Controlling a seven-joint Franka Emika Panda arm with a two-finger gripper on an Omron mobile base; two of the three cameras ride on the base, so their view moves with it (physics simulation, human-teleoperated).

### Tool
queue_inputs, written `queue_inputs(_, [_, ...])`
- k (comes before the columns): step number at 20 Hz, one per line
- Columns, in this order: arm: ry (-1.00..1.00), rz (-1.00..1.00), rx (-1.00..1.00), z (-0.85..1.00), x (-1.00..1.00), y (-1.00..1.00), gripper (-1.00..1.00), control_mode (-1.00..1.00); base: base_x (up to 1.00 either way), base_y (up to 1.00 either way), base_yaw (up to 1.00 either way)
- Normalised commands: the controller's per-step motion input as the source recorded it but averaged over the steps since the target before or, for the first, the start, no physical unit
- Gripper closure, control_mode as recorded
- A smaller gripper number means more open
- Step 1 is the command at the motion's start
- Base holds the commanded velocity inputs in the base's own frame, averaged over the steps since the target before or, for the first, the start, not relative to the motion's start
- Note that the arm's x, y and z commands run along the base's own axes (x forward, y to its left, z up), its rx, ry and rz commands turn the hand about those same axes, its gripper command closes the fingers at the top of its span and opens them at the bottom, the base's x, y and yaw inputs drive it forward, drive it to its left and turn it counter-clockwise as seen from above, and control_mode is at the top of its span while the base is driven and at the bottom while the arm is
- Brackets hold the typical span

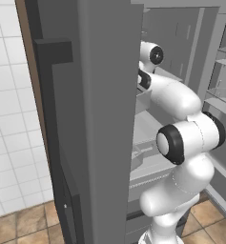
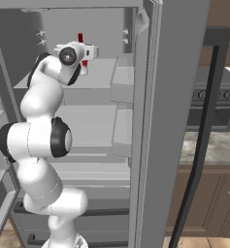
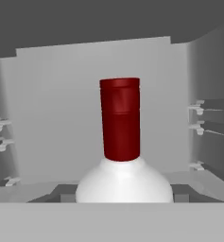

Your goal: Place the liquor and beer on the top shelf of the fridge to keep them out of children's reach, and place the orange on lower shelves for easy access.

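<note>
If I let go before the liquor [image 3: 124, 156] stands flat on the top shelf [image 2: 94, 72], or knock it as I back out of the fridge [image 2: 157, 121], the tall slim bottle could tip over. My end effector [image 2: 86, 53] is closed on it, holding it upright. Its red cap rises right before my hand, inside the upper compartment.

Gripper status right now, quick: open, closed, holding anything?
Gripper: closed on the liquor, held upright inside the fridge at the level of the top shelf.
</note>
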Motion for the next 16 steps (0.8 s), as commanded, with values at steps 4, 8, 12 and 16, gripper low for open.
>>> queue_inputs(4, [-0.09,0.01,-0.01,-0.14,0.03,0.0,-1.0,-1.0,0.0,0.0,0.0])
queue_inputs(8, [-0.1,0.01,-0.01,-0.04,0.0,0.0,-1.0,-1.0,0.0,0.0,0.0])
queue_inputs(12, [-0.03,0.0,-0.01,0.0,0.0,0.0,-1.0,-1.0,0.0,0.0,0.0])
queue_inputs(16, [0.0,0.0,-0.03,0.01,0.0,-0.02,-1.0,-1.0,0.0,0.0,0.0])
